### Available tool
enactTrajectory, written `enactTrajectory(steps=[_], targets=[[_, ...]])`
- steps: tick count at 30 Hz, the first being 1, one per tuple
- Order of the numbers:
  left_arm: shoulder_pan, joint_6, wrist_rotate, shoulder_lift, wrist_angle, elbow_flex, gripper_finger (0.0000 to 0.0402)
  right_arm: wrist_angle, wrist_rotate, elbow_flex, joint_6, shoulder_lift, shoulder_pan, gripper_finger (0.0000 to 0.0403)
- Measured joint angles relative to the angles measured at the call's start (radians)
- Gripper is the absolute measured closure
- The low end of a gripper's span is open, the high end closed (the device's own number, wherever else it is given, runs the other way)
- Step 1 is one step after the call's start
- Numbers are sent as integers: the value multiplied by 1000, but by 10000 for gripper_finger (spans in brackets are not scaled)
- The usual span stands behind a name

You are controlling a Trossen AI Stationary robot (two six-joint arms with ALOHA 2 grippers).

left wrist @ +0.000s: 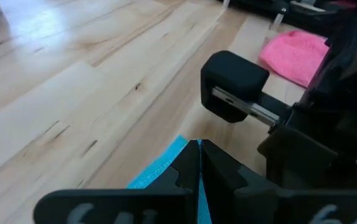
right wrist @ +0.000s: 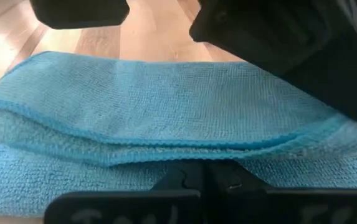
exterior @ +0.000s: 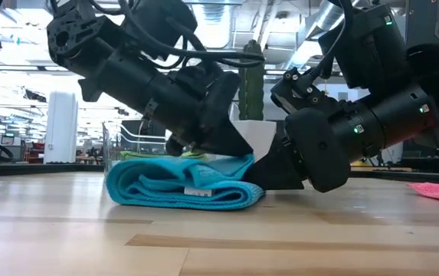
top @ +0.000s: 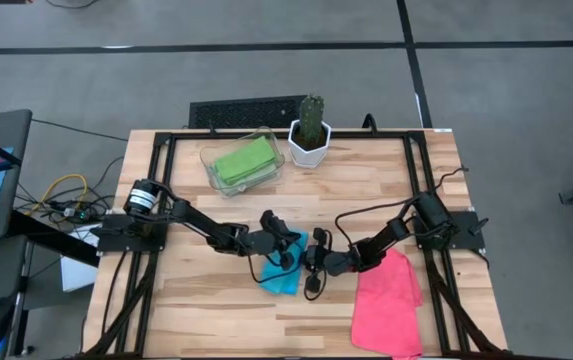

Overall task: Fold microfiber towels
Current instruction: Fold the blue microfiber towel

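Observation:
A cyan blue towel [top: 282, 272] lies folded in several layers on the wooden table [top: 206, 300] near its middle, also seen in the low view [exterior: 181, 188]. My left gripper [top: 291, 243] reaches in from the left and is shut at the towel's upper layer. My right gripper [top: 316, 264] comes from the right and is shut at the towel's right end, low by the table. A hot pink towel [top: 390, 305] lies flat at the near right. Green towels [top: 243, 161] rest in a clear tray at the back. My left gripper pinches the blue towel's top layer at its hemmed edge [left wrist: 173, 154] between its two shut fingers, slanting down from the left. That edge [exterior: 238, 159] is raised a little above the layers below it, which rest on the table. My right gripper pinches the right edge of the towel's lower layers [right wrist: 166, 167] between its shut fingers, slanting down from the right. How many layers it has, I cannot tell. The towel [right wrist: 153, 106] lies folded on the table in front of the fingers.
A clear plastic tray [top: 209, 160] and a cactus in a white pot [top: 309, 138] stand at the table's far edge. Black frame rails [top: 161, 150] run along the table's sides. Bare wood lies at the near left.

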Motion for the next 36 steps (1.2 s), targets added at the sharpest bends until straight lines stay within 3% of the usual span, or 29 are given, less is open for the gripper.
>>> enactTrajectory(steps=[11, 14, 25, 31, 34, 36], targets=[[4, -15, -32, 43, 15, 25, 392, 0, -5, -1, 1, 0, 0, 386], [4, -15, -68, 43, 49, 24, 372, 0, -13, -1, 1, 0, 0, 386], [6, -6, 17, 38, 76, 24, 275, -3, -18, -1, 1, 0, 0, 386], [-2, 101, 101, -125, 34, 24, 261, -5, -19, -1, 0, 0, 0, 379], [-29, 156, 87, -253, -82, 25, 268, -6, -19, -1, 0, 0, 0, 381], [-63, 160, 23, -332, -223, 27, 282, -6, -19, -1, 0, 0, 0, 384]])
